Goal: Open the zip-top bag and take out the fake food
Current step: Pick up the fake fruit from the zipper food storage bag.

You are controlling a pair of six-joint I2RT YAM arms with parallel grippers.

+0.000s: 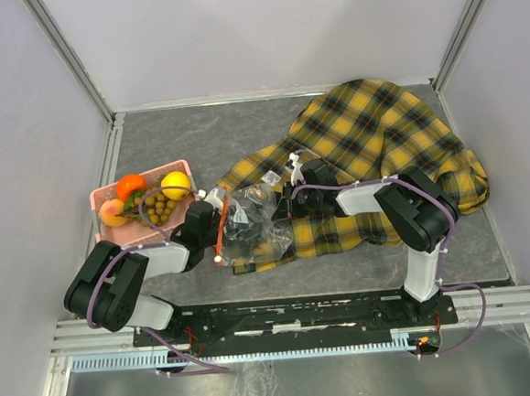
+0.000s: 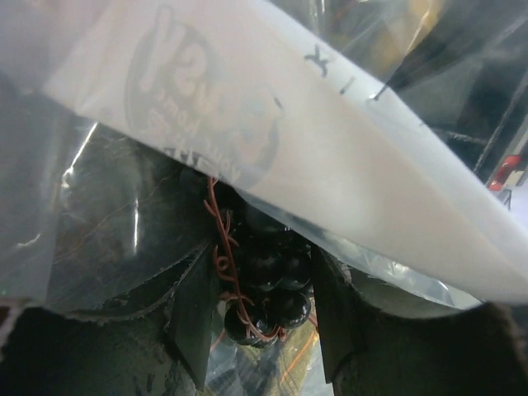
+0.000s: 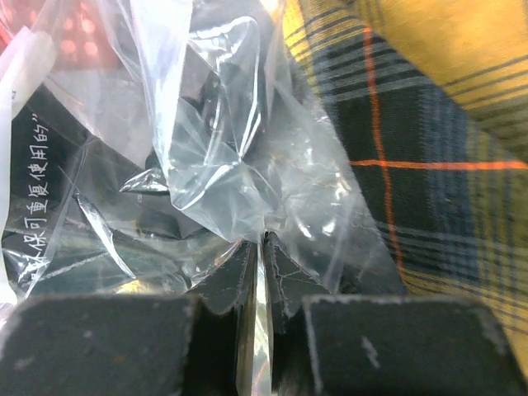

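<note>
clear zip-top bag (image 1: 248,219) with red-orange zip strip (image 1: 223,231); yellow-black plaid cloth (image 1: 379,134); pink tray (image 1: 102,194); black berries (image 2: 266,285); grey mottled table (image 1: 196,135).

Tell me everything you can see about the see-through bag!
The zip-top bag is clear, crinkly plastic with a red-orange zip strip along one edge and a white printed label. It lies crumpled, partly on the plaid cloth. Some dark berries show inside. The right gripper pinches a fold of its film; the left gripper is at the zip end, its fingers around the berries.
</note>
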